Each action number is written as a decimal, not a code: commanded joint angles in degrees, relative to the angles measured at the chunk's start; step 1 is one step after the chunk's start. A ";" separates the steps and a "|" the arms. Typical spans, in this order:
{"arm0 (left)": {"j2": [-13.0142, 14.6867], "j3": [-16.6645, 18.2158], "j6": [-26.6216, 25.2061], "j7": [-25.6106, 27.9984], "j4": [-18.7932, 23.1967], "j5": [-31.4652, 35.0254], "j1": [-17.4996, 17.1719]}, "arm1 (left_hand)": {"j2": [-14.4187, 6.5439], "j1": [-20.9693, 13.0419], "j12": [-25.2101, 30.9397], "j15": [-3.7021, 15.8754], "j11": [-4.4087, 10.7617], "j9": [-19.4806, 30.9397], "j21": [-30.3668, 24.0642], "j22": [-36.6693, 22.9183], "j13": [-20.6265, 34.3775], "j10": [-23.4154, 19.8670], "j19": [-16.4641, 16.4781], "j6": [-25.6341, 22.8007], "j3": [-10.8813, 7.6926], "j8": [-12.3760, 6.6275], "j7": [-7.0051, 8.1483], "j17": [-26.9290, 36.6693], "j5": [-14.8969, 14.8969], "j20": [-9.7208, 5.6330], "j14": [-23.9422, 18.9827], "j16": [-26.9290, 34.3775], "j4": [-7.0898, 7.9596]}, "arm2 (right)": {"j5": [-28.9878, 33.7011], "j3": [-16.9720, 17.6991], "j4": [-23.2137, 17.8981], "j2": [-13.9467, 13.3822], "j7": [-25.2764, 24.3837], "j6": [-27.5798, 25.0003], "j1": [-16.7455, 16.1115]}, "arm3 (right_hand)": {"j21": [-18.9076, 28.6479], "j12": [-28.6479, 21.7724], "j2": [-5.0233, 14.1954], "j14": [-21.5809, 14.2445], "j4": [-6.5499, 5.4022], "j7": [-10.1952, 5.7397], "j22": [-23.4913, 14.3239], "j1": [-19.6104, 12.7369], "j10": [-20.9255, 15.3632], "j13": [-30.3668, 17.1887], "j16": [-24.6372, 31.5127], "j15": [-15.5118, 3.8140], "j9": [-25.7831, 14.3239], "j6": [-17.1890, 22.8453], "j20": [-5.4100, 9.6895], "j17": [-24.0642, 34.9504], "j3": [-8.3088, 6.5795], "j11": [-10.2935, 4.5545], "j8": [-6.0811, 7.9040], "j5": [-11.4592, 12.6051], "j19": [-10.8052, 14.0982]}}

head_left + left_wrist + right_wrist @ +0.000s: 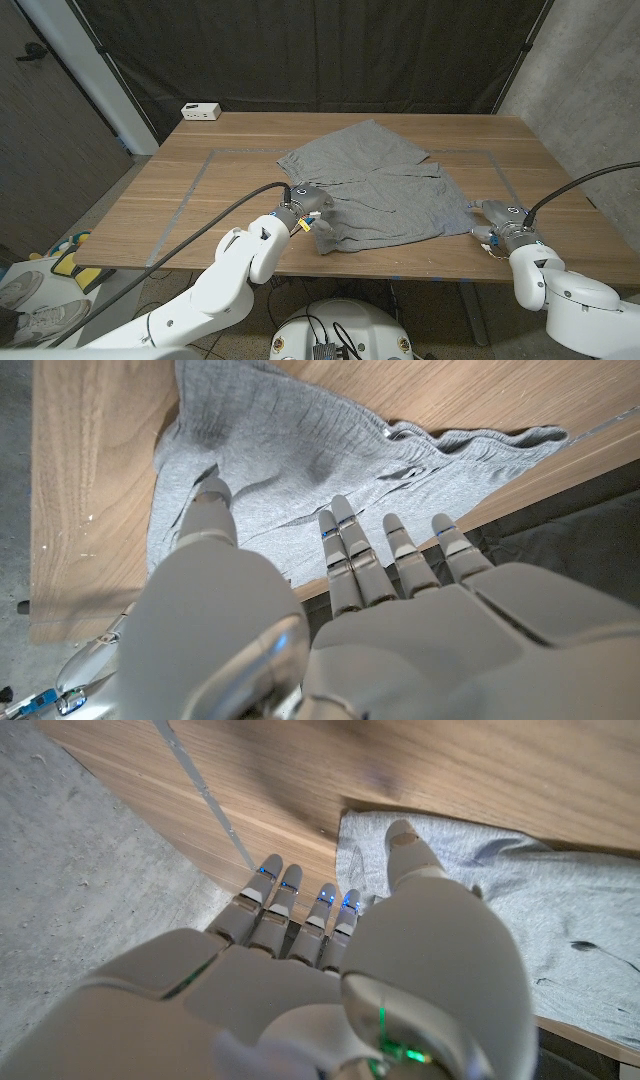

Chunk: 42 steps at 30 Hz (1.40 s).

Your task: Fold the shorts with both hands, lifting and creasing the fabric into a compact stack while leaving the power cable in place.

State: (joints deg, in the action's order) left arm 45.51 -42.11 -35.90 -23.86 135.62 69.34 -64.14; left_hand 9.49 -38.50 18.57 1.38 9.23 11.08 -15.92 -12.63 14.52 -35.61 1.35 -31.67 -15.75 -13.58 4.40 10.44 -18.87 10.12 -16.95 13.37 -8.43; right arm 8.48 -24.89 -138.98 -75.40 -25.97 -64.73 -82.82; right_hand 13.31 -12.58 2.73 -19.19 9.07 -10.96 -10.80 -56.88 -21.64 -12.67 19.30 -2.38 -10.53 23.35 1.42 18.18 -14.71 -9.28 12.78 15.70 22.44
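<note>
Wooden table (200, 215), grey shorts (385, 195) between both hands' fingers (345, 550)

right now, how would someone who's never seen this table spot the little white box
Start at the wooden table and go to its far corner on the robot's left, beyond the grey shorts. The small white box sits there at the edge, against the dark curtain. It is the one hard, white, blocky thing on the tabletop.

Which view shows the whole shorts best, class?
The head view: the shorts lie spread on the table with their full outline visible, the left hand and right hand at the near corners. The left wrist view shows one end with the waistband, the right wrist view just a corner.
</note>
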 commanded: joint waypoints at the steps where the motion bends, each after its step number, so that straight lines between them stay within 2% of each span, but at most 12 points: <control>1: -2.40 1.35 2.61 -4.65 -1.01 5.30 -1.56 | -0.01 -0.32 -1.51 0.77 -0.91 0.27 -0.07 -0.33 0.64 3.39 -0.63 0.52 1.35 0.49 0.31 0.38 -0.56 1.41 0.78 -0.20 0.43 | -0.56 -3.91 0.15 0.03 -0.31 -1.68 2.17 | -0.31 0.17 -0.06 0.58 -0.09 -0.17 -0.23 -0.74 0.46 -0.32 0.12 -10.01 -0.28 0.47 0.02 0.30 0.55 0.15 -0.04 0.32 -0.43; 8: -3.85 1.60 4.47 -9.62 -1.68 6.35 -1.21 | 0.36 0.78 -2.70 -0.52 -2.79 0.37 0.13 -0.67 1.31 6.43 -1.68 2.26 3.28 1.33 0.26 0.67 -0.80 2.00 2.33 -0.81 1.06 | -0.32 -5.48 0.64 0.29 -1.32 -1.22 2.76 | -0.41 0.24 0.03 1.04 -0.14 -0.53 -0.24 -1.67 0.80 -0.46 0.26 -10.16 -0.30 0.53 0.12 0.72 1.03 -0.30 -0.33 0.42 -0.84; 16: -4.97 1.29 6.93 -14.29 -2.03 7.55 -0.58 | 0.38 1.04 -2.59 -0.42 -2.30 0.44 0.16 -0.86 1.61 5.96 -2.07 1.30 4.20 0.91 0.19 0.77 -0.97 2.03 2.60 -0.83 1.19 | -0.73 -5.51 1.05 0.05 -2.58 -0.19 2.62 | -0.37 0.23 0.27 1.16 -0.09 -0.97 -0.24 -2.85 0.91 -0.56 0.49 -10.30 -0.31 0.71 0.24 1.11 1.33 -0.41 -0.52 0.56 -0.91; 19: -5.39 1.15 7.65 -14.57 -2.30 8.15 -0.65 | 0.20 0.82 -2.34 -0.15 -1.88 0.48 0.05 -0.95 1.75 5.23 -1.99 0.66 4.42 0.64 0.23 0.79 -1.05 2.02 2.35 -0.72 1.13 | -0.30 -6.32 1.94 0.33 -2.62 1.09 3.32 | -0.38 0.21 0.46 1.23 -0.02 -1.46 -0.24 -3.56 0.95 -0.62 0.58 -10.36 -0.32 0.60 0.37 1.29 1.41 -0.77 -0.69 0.64 -1.03; 20: -5.56 0.61 7.88 -14.51 -2.66 9.65 -0.62 | -0.09 0.42 -2.12 0.16 -1.55 0.53 -0.09 -1.04 1.88 4.66 -1.79 -0.57 4.52 0.13 0.49 0.78 -1.14 1.96 2.11 -0.65 1.04 | 1.43 -8.58 2.30 0.90 -1.24 0.29 5.36 | -0.38 0.20 0.59 1.20 -0.01 -1.53 -0.25 -3.75 0.95 -0.63 0.62 -10.41 -0.32 0.58 0.41 1.33 1.37 -0.81 -0.72 0.67 -1.05; 25: -6.40 0.65 8.24 -14.07 -3.64 12.07 -1.08 | -2.93 -3.04 -0.39 2.22 0.50 0.58 -0.99 -1.49 2.64 1.12 -0.59 -3.91 3.56 -1.03 1.08 0.69 -1.56 1.03 -0.51 -0.26 0.54 | 2.27 -8.87 3.57 1.43 -2.08 2.30 5.57 | -0.31 -0.01 1.35 0.35 -0.14 -1.65 -0.26 -4.91 0.62 -0.74 1.30 -10.28 -0.35 0.82 0.51 1.83 1.49 -0.90 -0.84 0.79 -1.07; 31: -7.59 0.89 8.17 -12.25 -5.81 14.55 -1.66 | -4.97 -4.80 0.80 3.56 1.15 0.47 -2.04 -1.85 3.06 -1.23 1.10 -4.73 2.78 -1.01 0.65 0.67 -1.48 0.57 -3.05 0.19 0.56 | 6.04 -12.86 5.52 3.01 0.97 2.37 9.43 | -0.05 -0.73 2.51 -1.14 -0.82 -1.65 -0.29 -5.58 -1.02 -0.92 2.67 -10.29 -0.41 2.59 0.57 2.87 2.18 -1.44 -0.56 0.70 -0.74; 34: -8.00 1.06 8.08 -10.75 -6.85 15.07 -1.96 | -5.82 -5.25 1.27 4.24 1.22 0.41 -2.64 -2.03 3.17 -2.37 2.11 -5.87 2.52 -1.30 0.26 0.70 -1.30 0.41 -4.08 0.42 0.69 | 6.35 -12.70 6.26 3.45 0.86 3.53 9.48 | 0.05 -1.10 3.23 -2.27 -1.00 -1.59 -0.30 -6.09 -2.04 -1.04 3.68 -10.39 -0.40 3.31 0.58 3.64 2.54 -2.13 -0.56 0.60 -0.70; 38: -8.41 1.21 7.79 -8.63 -7.86 15.82 -2.44 | -10.42 -8.00 2.59 5.31 1.73 0.12 -4.27 -2.85 3.57 -7.72 3.73 -10.87 0.61 -2.40 -0.06 0.78 0.22 0.20 -6.77 1.26 0.73 | 8.61 -14.14 7.04 4.23 1.73 3.22 10.66 | 0.42 -2.22 4.20 -4.94 -1.12 -1.45 -0.36 -7.67 -5.32 -1.55 6.54 -10.52 -0.40 8.48 0.70 6.16 4.13 -2.39 0.27 0.08 -0.47; 39: -8.49 1.23 7.74 -8.60 -7.99 16.07 -2.45 | -11.24 -8.55 2.62 5.81 1.97 0.07 -4.82 -3.02 3.61 -8.45 4.53 -12.41 0.20 -2.82 0.09 0.79 0.69 -0.29 -7.81 1.62 0.65 | 8.46 -13.22 7.80 4.52 -0.35 4.78 9.56 | 0.41 -2.43 4.10 -5.17 -1.02 -1.34 -0.38 -8.03 -5.92 -1.67 7.03 -10.52 -0.42 9.96 0.70 6.70 4.49 -2.42 0.60 -0.05 -0.61; 41: -8.65 1.26 7.46 -6.98 -8.47 16.58 -2.77 | -12.37 -9.56 2.93 6.61 2.00 -0.03 -5.50 -3.33 3.69 -10.47 5.15 -14.52 -0.46 -3.27 0.27 0.66 1.64 -0.29 -9.27 1.97 0.41 | 8.47 -13.34 7.65 4.71 1.33 4.15 10.22 | 0.71 -3.33 4.73 -6.81 -1.23 -1.16 -0.41 -8.47 -8.34 -2.00 8.37 -10.63 -0.42 13.38 0.89 7.85 4.91 -2.38 1.35 -0.21 -0.19; 42: -8.64 1.26 7.50 -6.78 -8.61 16.83 -2.77 | -13.57 -10.51 3.32 7.10 1.91 -0.10 -6.00 -3.53 3.75 -12.27 5.62 -16.12 -1.16 -3.63 0.11 0.69 2.38 -0.61 -10.30 2.29 0.20 | 7.69 -12.28 7.92 4.55 0.34 5.76 9.29 | 0.92 -4.66 5.07 -8.95 -1.30 -0.91 -0.43 -8.91 -11.68 -2.48 9.89 -10.71 -0.43 17.75 1.02 9.10 5.31 -2.31 2.40 -0.38 0.07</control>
State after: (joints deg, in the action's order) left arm 37.98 -41.07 -28.09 -34.45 129.51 83.50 -65.96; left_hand -2.01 -47.57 21.10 2.57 11.20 10.89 -20.92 -15.67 18.03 -44.88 6.01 -44.72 -15.68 -16.42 4.60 11.08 -17.60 9.56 -25.36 14.87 -7.97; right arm 14.35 -36.74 -133.28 -72.26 -25.83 -61.94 -74.26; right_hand 13.73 -15.54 7.29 -25.19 7.80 -12.18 -11.08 -64.59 -29.13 -14.39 26.92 -2.54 -10.81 35.26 2.17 25.36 -10.10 -11.57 13.73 15.68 21.82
